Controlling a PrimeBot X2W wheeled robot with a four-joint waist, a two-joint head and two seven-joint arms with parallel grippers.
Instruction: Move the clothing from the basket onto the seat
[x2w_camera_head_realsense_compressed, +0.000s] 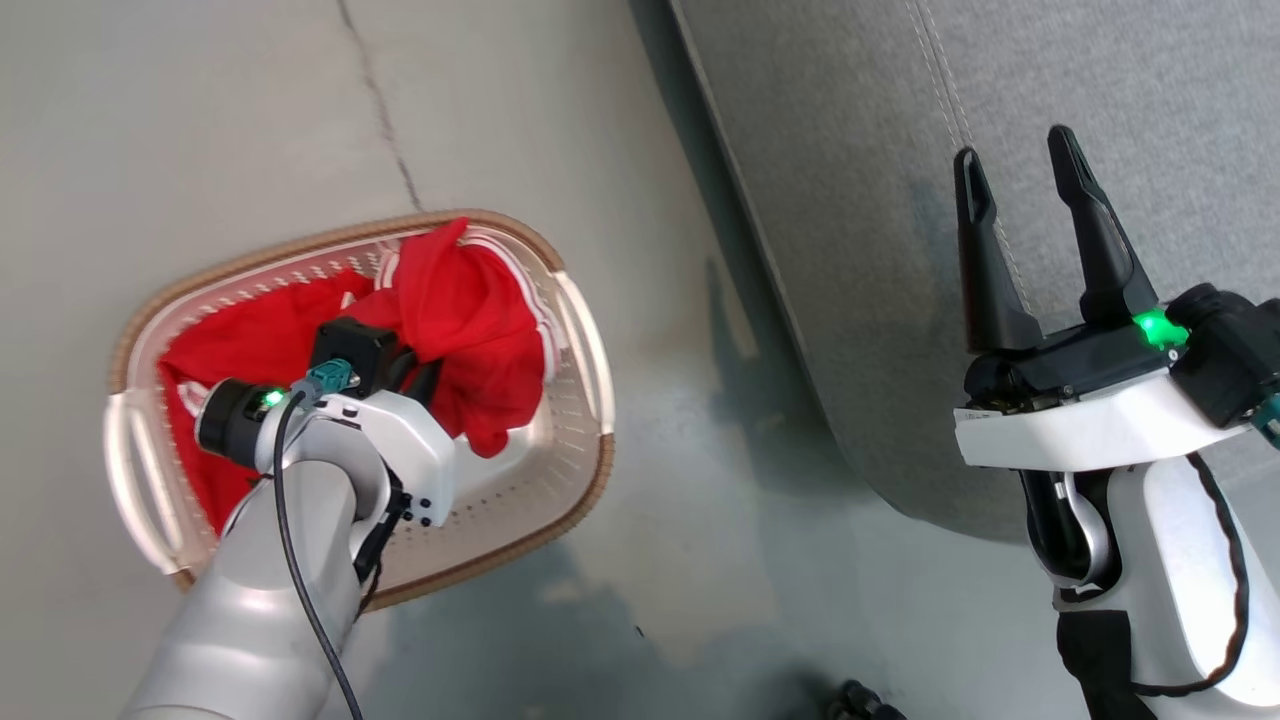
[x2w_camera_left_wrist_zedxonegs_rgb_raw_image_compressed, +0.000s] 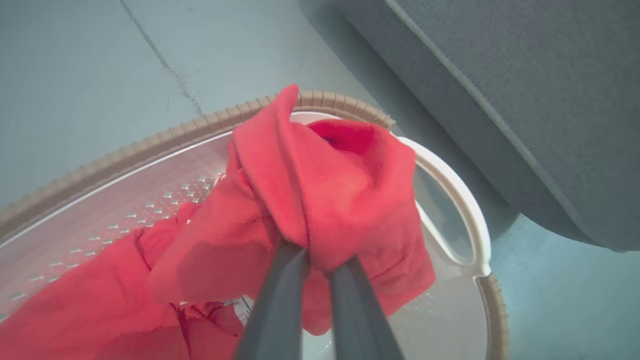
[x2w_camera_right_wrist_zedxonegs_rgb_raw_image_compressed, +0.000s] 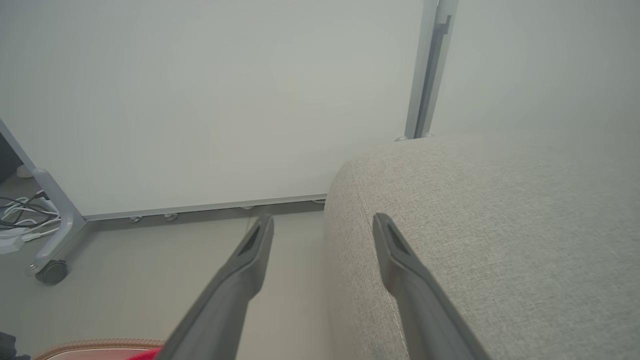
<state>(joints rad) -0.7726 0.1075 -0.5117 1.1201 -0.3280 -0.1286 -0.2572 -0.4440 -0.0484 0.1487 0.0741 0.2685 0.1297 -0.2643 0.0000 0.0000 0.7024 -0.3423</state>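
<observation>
Low in the basket (x2w_camera_head_realsense_compressed: 300, 245) on the floor (x2w_camera_head_realsense_compressed: 200, 120), pinched tight with the left gripper (x2w_camera_left_wrist_zedxonegs_rgb_raw_image_compressed: 317, 255) on a bunched fold of the clothing (x2w_camera_left_wrist_zedxonegs_rgb_raw_image_compressed: 325, 190), rest of the red pile lying inside; gathered high, probably to lift out cleanly. By the grey seat (x2w_camera_head_realsense_compressed: 850, 150), poised with the right gripper (x2w_camera_head_realsense_compressed: 1015, 160) spread wide, empty, likely leaving the landing spot free.
</observation>
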